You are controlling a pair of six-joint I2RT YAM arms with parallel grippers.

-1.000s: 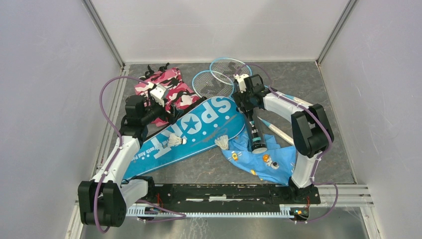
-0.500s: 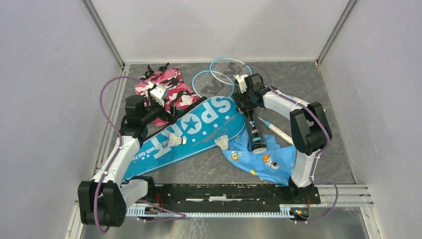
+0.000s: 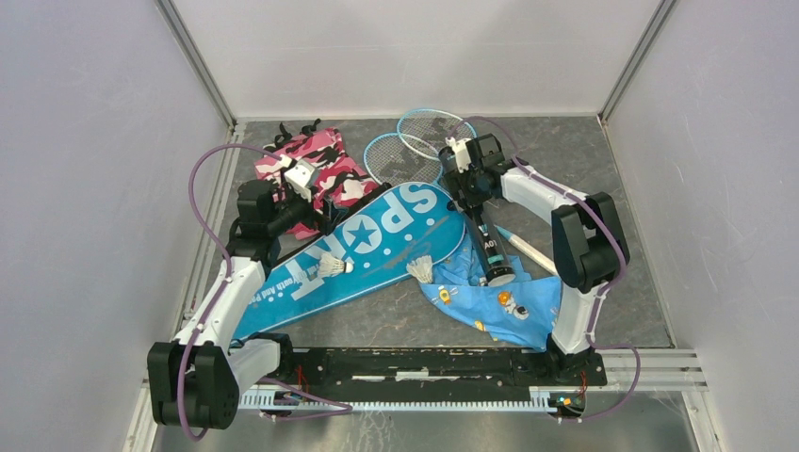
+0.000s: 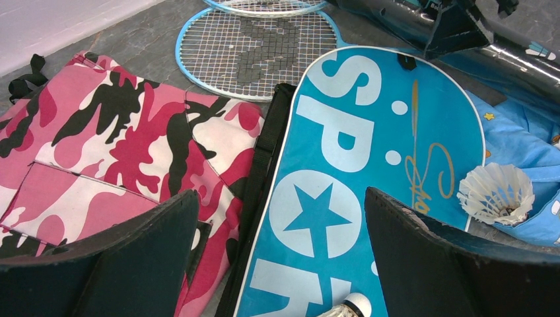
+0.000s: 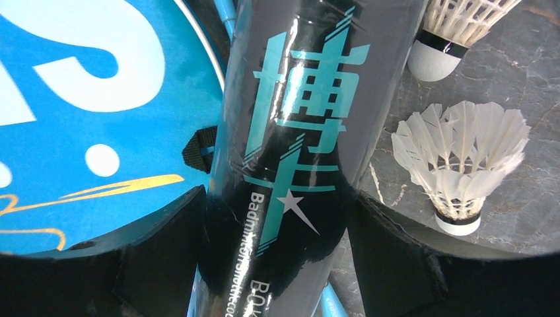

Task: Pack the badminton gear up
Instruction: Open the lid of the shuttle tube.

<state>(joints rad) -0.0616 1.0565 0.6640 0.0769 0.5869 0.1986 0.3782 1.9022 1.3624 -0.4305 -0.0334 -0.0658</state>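
The black tube [image 3: 490,247] lies tilted, its near end over the blue cartoon cloth [image 3: 504,306]. My right gripper [image 3: 468,193] is shut on the tube's far end; in the right wrist view both fingers [image 5: 165,247] press the sides of the tube [image 5: 297,132]. Two shuttlecocks [image 5: 462,158] lie beside it on the floor. The blue SPORT cover [image 3: 367,250] lies diagonally with one shuttlecock on it and one at its edge. Two light-blue racquets [image 3: 400,155] lie at the back. My left gripper [image 4: 280,195] hovers open over the cover [image 4: 370,132], holding nothing.
A pink camouflage bag [image 3: 306,165] lies at the back left, partly under my left gripper [image 3: 316,202]. A white racquet handle [image 3: 529,250] sticks out right of the tube. Enclosure walls stand close on three sides.
The right gripper closed on the black tube; the tube's near end swung to the right. The left arm has not moved.
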